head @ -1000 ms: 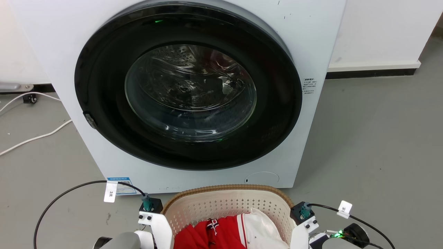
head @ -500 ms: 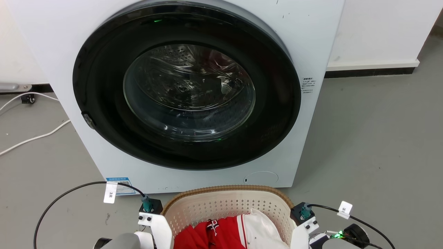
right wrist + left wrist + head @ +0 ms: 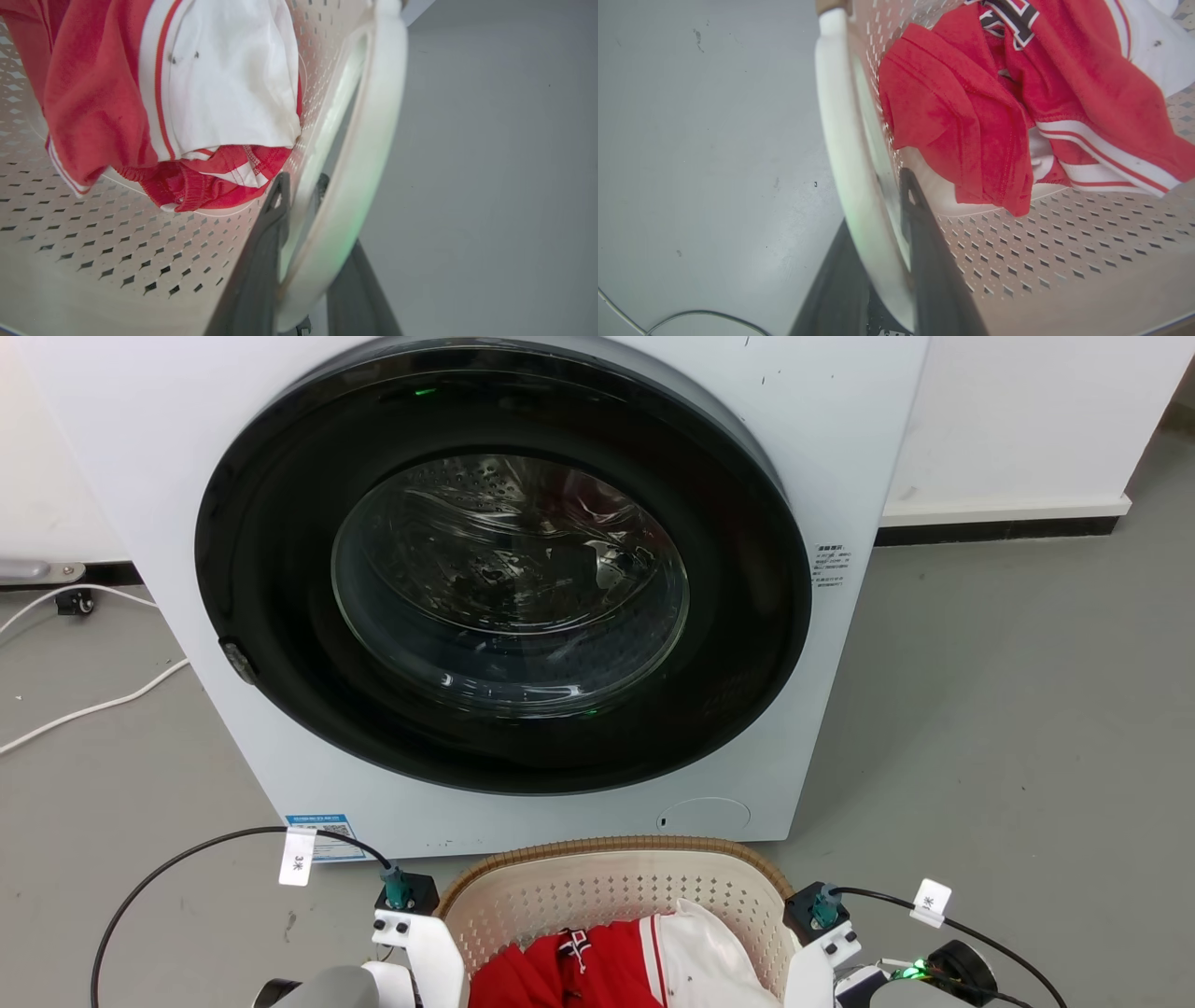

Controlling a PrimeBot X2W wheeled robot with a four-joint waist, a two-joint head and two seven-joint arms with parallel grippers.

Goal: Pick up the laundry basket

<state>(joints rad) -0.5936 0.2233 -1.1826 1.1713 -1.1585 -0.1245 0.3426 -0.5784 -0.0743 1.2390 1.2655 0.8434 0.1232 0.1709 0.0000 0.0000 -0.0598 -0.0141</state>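
The laundry basket (image 3: pixel 607 894), cream and perforated with a brown woven rim, sits at the bottom centre of the head view, just in front of the washer. Red and white clothes (image 3: pixel 597 966) lie inside it. My two wrists flank it, left (image 3: pixel 408 919) and right (image 3: pixel 822 929). In the left wrist view my left gripper (image 3: pixel 878 205) is shut around the white loop handle (image 3: pixel 836 116), one finger on each side. In the right wrist view my right gripper (image 3: pixel 301 186) is shut on the other handle (image 3: pixel 373 140) the same way. I cannot tell whether the basket touches the floor.
The white front-loading washer (image 3: pixel 840 429), its round dark door (image 3: pixel 504 579) closed, stands close behind the basket. A white cable (image 3: pixel 93 709) lies on the grey floor at left, and black cables (image 3: pixel 187 849) loop from my wrists. Open floor (image 3: pixel 1008 709) stretches to the right.
The head view has shifted very slightly to the right. The basket, the clothes and both arms keep their places.
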